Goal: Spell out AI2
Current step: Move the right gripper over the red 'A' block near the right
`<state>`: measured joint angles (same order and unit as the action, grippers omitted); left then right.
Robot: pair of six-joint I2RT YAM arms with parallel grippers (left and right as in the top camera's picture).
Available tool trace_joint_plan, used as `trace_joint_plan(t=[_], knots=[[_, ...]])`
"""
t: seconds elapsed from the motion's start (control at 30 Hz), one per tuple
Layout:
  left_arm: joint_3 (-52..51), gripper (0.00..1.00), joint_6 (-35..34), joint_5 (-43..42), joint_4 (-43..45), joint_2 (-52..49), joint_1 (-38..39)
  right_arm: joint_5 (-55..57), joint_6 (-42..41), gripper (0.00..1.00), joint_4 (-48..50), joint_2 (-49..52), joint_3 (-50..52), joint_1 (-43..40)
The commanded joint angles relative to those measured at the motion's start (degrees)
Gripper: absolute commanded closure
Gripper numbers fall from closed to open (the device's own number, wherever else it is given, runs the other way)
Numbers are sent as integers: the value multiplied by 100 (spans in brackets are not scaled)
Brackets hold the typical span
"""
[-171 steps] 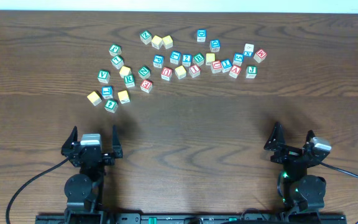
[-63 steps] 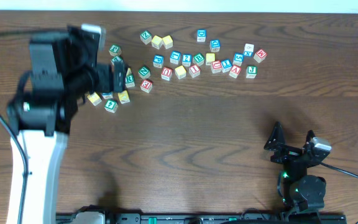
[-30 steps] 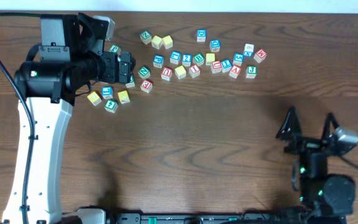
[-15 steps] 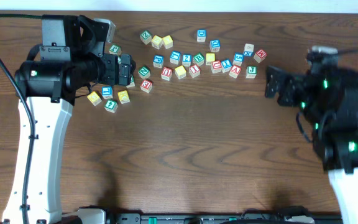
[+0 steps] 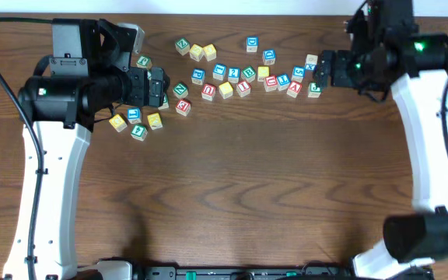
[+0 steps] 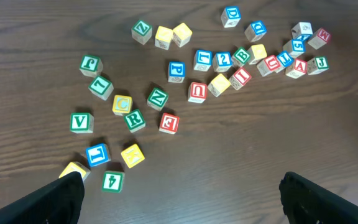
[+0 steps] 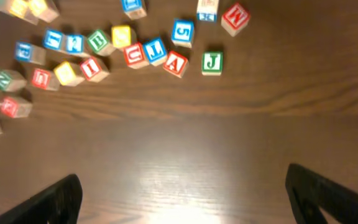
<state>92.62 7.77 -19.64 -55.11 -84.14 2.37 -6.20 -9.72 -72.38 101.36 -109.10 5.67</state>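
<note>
Lettered wooden blocks lie scattered along the far part of the table. The red A block (image 5: 293,89) (image 7: 175,63) (image 6: 299,67), the red I block (image 5: 243,88) (image 7: 92,68) (image 6: 241,77) and the blue 2 block (image 5: 233,75) (image 7: 74,43) (image 6: 222,59) all lie in the middle-to-right row. My left gripper (image 5: 145,85) (image 6: 182,190) hangs open and empty above the left cluster. My right gripper (image 5: 327,68) (image 7: 182,186) hangs open and empty above the right end of the row, near the A block.
A green J block (image 7: 212,62), a red M block (image 7: 235,17) and a blue 5 block (image 7: 183,31) lie around the A block. A green V block (image 6: 81,122), a green 4 block (image 6: 112,181) and yellow blocks lie in the left cluster. Bare wood (image 5: 232,179) lies in front.
My right arm has swung up from the front right of the table to above the right end of the block row. My left arm has held still over the left cluster.
</note>
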Motion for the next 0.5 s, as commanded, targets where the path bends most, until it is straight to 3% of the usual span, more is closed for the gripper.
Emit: trace_joint_plan(t=[0.0, 0.33, 0.47], knots=[[98, 1, 50, -70, -2, -22, 11, -37, 166, 1, 42, 354, -221, -35], [98, 1, 50, -72, -216, -22, 11, -599, 24, 1, 846, 920, -210, -33], [98, 1, 50, -79, -219, -44, 11, -592, -852, 9, 1132, 994, -184, -13]])
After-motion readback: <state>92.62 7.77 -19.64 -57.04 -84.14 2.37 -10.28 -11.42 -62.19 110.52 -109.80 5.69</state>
